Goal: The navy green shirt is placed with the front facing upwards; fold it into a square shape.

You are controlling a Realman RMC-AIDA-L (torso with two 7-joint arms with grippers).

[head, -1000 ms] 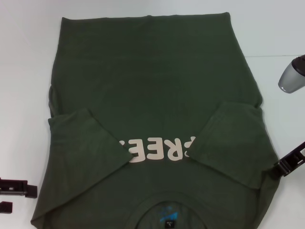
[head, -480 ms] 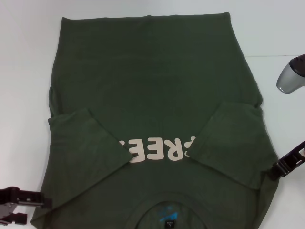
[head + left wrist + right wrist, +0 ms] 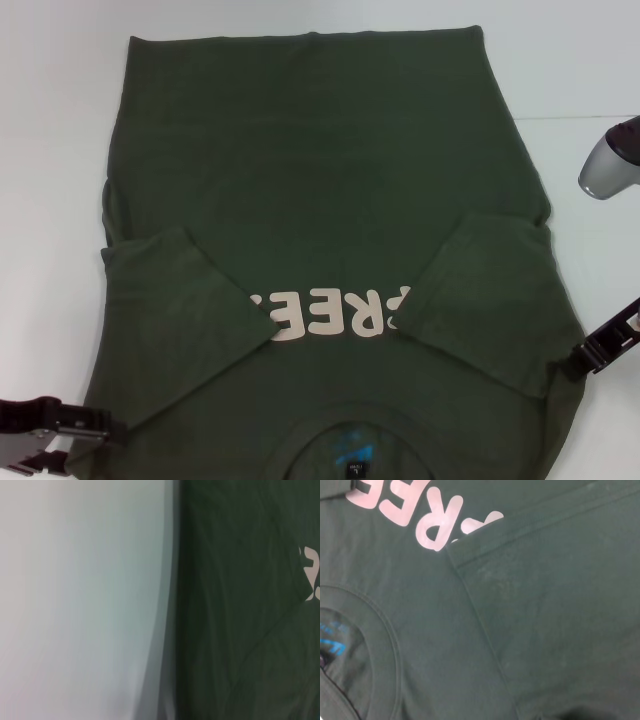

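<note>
The navy green shirt [image 3: 320, 200] lies flat, front up, on the white table [image 3: 50, 150], neck toward me. Both sleeves are folded inward over the pale "FREE!" lettering [image 3: 335, 312], hiding part of it. The round neckline with the blue print [image 3: 352, 443] is at the near edge. My left gripper [image 3: 90, 447] is open at the shirt's near left shoulder edge, its upper finger touching the cloth. My right gripper [image 3: 585, 355] is at the shirt's near right edge, beside the folded sleeve. The left wrist view shows the shirt's edge [image 3: 240, 605]. The right wrist view shows the lettering [image 3: 425, 515] and collar [image 3: 385, 630].
A grey part of my right arm [image 3: 603, 168] hangs over the table at the right. White table surface lies on both sides of the shirt and beyond its far hem.
My left gripper has moved right and toward me, from bare table to the shirt's near left edge. The right gripper and the shirt have stayed nearly still.
</note>
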